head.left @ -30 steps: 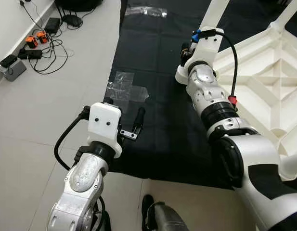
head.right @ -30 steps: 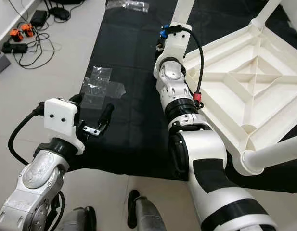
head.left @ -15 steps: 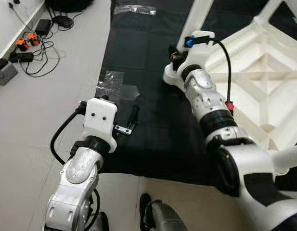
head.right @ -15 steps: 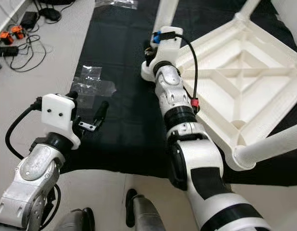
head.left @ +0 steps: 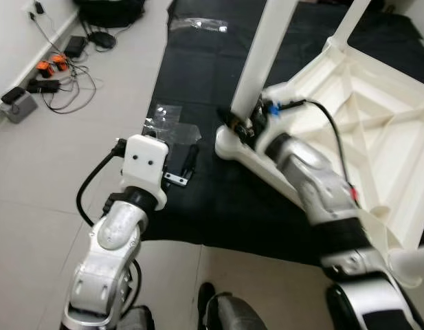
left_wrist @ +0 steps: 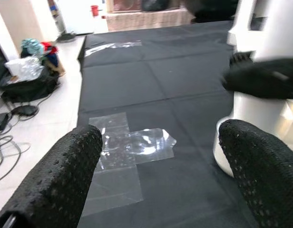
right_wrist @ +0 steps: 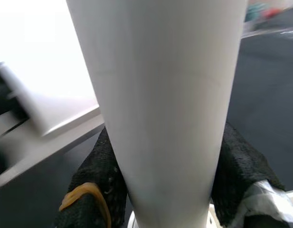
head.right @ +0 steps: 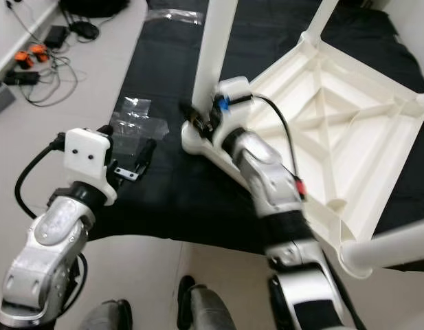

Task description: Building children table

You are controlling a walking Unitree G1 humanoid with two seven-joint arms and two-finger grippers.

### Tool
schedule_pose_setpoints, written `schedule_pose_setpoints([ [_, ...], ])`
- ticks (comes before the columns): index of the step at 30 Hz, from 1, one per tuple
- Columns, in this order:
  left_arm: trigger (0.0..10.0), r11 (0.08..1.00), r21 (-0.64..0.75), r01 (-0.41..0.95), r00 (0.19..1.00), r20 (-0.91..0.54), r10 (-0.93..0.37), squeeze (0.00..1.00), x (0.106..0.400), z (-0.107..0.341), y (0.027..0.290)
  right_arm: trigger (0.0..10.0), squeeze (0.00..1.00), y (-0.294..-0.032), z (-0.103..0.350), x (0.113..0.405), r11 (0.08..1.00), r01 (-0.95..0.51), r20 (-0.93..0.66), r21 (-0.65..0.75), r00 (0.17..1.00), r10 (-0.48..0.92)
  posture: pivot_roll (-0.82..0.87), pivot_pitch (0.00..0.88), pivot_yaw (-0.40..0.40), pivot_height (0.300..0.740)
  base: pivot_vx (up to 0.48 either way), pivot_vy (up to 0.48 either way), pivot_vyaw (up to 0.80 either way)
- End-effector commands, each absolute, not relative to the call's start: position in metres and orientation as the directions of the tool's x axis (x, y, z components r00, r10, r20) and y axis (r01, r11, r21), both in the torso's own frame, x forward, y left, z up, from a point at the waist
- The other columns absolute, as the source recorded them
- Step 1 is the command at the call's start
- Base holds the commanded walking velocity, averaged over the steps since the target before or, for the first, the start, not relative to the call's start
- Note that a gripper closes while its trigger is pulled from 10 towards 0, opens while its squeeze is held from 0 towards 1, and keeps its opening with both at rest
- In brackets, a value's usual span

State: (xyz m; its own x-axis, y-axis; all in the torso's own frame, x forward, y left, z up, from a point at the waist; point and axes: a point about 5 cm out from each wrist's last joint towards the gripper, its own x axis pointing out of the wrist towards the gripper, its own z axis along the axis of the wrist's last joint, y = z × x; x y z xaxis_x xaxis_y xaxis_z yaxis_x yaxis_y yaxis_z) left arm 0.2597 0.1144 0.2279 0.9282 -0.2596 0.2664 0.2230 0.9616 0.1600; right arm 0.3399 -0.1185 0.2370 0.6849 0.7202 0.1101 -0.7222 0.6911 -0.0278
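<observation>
A: Where was the table (head.right: 349, 130)?
B: Upside down on the black mat (head.left: 198, 75), ribbed underside facing up, white legs rising from its corners.

A: And the right gripper (head.left: 240, 126)?
B: Down at the base of the near-left leg (head.left: 263, 51), where the leg meets the corner socket. In the wrist view its two black fingers (right_wrist: 91, 175) sat on either side of the leg, pressed against it, so it was clamped on that leg.

A: The left gripper (head.left: 187, 159)?
B: It hovered low over the mat's left part, just beside that same table corner but apart from it. Its fingers (left_wrist: 65, 171) were spread wide with nothing between them.

A: Anything under it?
B: Clear plastic wrap (left_wrist: 129, 145) lay flat on the mat, ahead of the left fingers. Another piece of wrap (head.left: 198, 25) lay farther off on the mat.

A: What about the floor?
B: Pale tiles to the left, with a tangle of cables (head.left: 64, 72) and small devices near the wall, and a dark bag (head.left: 108, 10) beyond them.
</observation>
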Motion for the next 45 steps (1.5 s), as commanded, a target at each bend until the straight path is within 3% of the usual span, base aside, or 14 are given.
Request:
schedule_pose_setpoints([
  [1, 10.0, 0.958, 0.155, 0.243, 0.924, 0.263, -0.277, 0.0, 0.261, 0.225, 0.113, 0.0, 0.0, -0.1, 0.227, 0.317, 0.468, -0.877, 0.101, 0.107, 0.478, 0.872, 0.0, 0.193, -0.063, 0.74, 0.0, 0.0, 0.0],
  [3, 10.0, 0.956, 0.158, 0.249, 0.92, 0.269, -0.284, 0.0, 0.263, 0.225, 0.112, 0.0, 0.0, -0.106, 0.223, 0.298, 0.358, -0.927, 0.059, 0.11, 0.365, 0.929, 0.0, 0.188, -0.059, 0.74, 0.0, 0.0, 0.0],
  [15, 10.0, 0.945, 0.15, 0.29, 0.91, 0.264, -0.321, 0.0, 0.259, 0.22, 0.103, 0.0, 0.0, -0.11, 0.221, 0.29, 0.327, -0.936, 0.033, 0.129, 0.334, 0.942, 0.01, 0.183, -0.064, 0.74, 0.0, 0.0, 0.0],
  [16, 10.0, 0.946, 0.148, 0.288, 0.912, 0.261, -0.318, 0.0, 0.259, 0.219, 0.103, 6.4, 0.0, -0.11, 0.214, 0.29, 0.332, -0.938, -0.014, 0.102, 0.332, 0.943, 0.01, 0.181, -0.066, 0.74, 0.0, 0.0, 0.0],
  [17, 10.0, 0.947, 0.146, 0.286, 0.912, 0.26, -0.316, 0.0, 0.259, 0.218, 0.103, 10.0, 0.0, -0.111, 0.204, 0.3, 0.421, -0.905, -0.083, 0.055, 0.416, 0.905, 0.01, 0.18, -0.066, 0.74, 0.0, 0.0, 0.0],
  [20, 10.0, 0.947, 0.145, 0.286, 0.913, 0.261, -0.315, 0.0, 0.259, 0.218, 0.103, 10.0, 0.0, -0.112, 0.201, 0.303, 0.453, -0.89, -0.102, 0.041, 0.448, 0.888, 0.01, 0.18, -0.066, 0.74, 0.0, 0.0, 0.0],
  [22, 10.0, 0.947, 0.145, 0.285, 0.912, 0.262, -0.315, 0.0, 0.259, 0.218, 0.103, 10.0, 0.0, -0.116, 0.198, 0.316, 0.562, -0.827, -0.118, 0.002, 0.558, 0.821, 0.01, 0.18, -0.066, 0.74, 0.0, 0.0, 0.0],
  [23, 10.0, 0.947, 0.146, 0.285, 0.912, 0.262, -0.315, 0.0, 0.259, 0.218, 0.103, 10.0, 1.0, -0.118, 0.199, 0.32, 0.587, -0.81, -0.105, 0.01, 0.583, 0.806, 0.01, 0.177, -0.064, 0.74, 0.0, 0.0, 0.0],
  [29, 10.0, 0.947, 0.146, 0.285, 0.912, 0.264, -0.315, 0.0, 0.259, 0.218, 0.103, 10.0, 1.0, -0.122, 0.201, 0.325, 0.624, -0.781, -0.091, 0.008, 0.621, 0.779, 0.01, 0.176, -0.066, 0.74, 0.0, 0.0, 0.0],
  [30, 10.0, 0.947, 0.145, 0.287, 0.911, 0.263, -0.317, 0.0, 0.258, 0.217, 0.104, 10.0, 0.32, -0.125, 0.203, 0.326, 0.641, -0.767, -0.094, -0.011, 0.639, 0.763, 0.01, 0.167, -0.061, 0.74, 0.0, 0.0, 0.0],
  [32, 10.0, 0.947, 0.145, 0.288, 0.911, 0.262, -0.318, 0.0, 0.258, 0.217, 0.104, 10.0, 0.32, -0.127, 0.203, 0.327, 0.652, -0.758, -0.097, -0.019, 0.65, 0.753, 0.01, 0.167, -0.061, 0.74, 0.0, 0.0, 0.0],
  [33, 10.0, 0.946, 0.144, 0.292, 0.911, 0.261, -0.321, 0.0, 0.258, 0.217, 0.103, 10.0, 0.0, -0.128, 0.203, 0.327, 0.663, -0.748, -0.1, -0.033, 0.663, 0.742, 0.01, 0.166, -0.058, 0.74, 0.0, 0.0, 0.0],
  [42, 10.0, 0.934, 0.138, 0.33, 0.901, 0.25, -0.355, 0.0, 0.255, 0.214, 0.1, 10.0, 0.0, -0.156, 0.211, 0.336, 0.81, -0.584, -0.015, -0.049, 0.812, 0.584, 0.01, 0.152, -0.057, 0.74, 0.0, 0.0, 0.0],
  [45, 10.0, 0.935, 0.143, 0.326, 0.903, 0.244, -0.352, 0.0, 0.256, 0.213, 0.101, 10.0, 0.0, -0.165, 0.207, 0.323, 0.728, -0.685, -0.025, 0.039, 0.727, 0.686, 0.01, 0.147, -0.055, 0.74, 0.0, 0.0, 0.0],
])
